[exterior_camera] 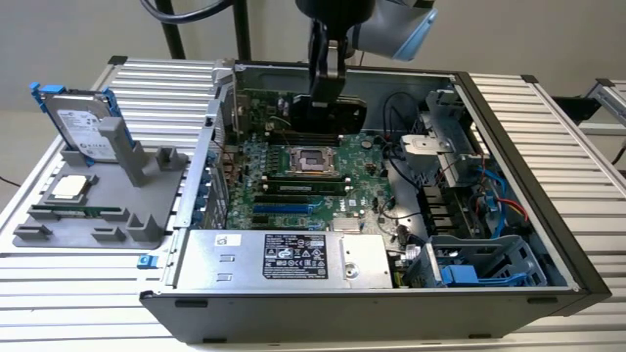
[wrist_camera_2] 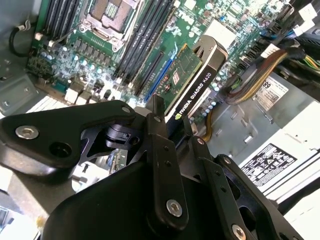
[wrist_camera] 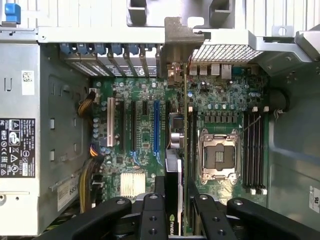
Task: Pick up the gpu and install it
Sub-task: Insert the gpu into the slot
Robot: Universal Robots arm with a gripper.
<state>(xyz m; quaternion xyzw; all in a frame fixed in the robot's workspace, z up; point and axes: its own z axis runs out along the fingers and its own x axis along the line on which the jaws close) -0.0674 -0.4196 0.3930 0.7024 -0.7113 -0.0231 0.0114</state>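
Your black two-fingered gripper sits at the upper centre of the exterior view, reaching down into the open grey computer case. Its fingers are closed onto the gpu, a thin green circuit card with a black fan shroud, and hold it on edge above the green motherboard.

In the second wrist view the gripper clamps the near end of the gpu at centre frame; the card runs away toward the upper right, shroud edge facing the camera, green board face to its left. The motherboard fills the upper left of that frame, with the empty silver processor socket at the top.

In the first wrist view you see the gpu edge-on, a narrow vertical strip at centre frame, with its silver metal bracket at the top beside the case's rear slot openings. The gripper grips it from the bottom centre. The card lies between the blue expansion slot and the processor socket. Its edge is not seated in a slot.

The silver power supply box occupies the lower centre of the exterior view. A silver hard drive in a blue frame stands in the grey fixture at the left.
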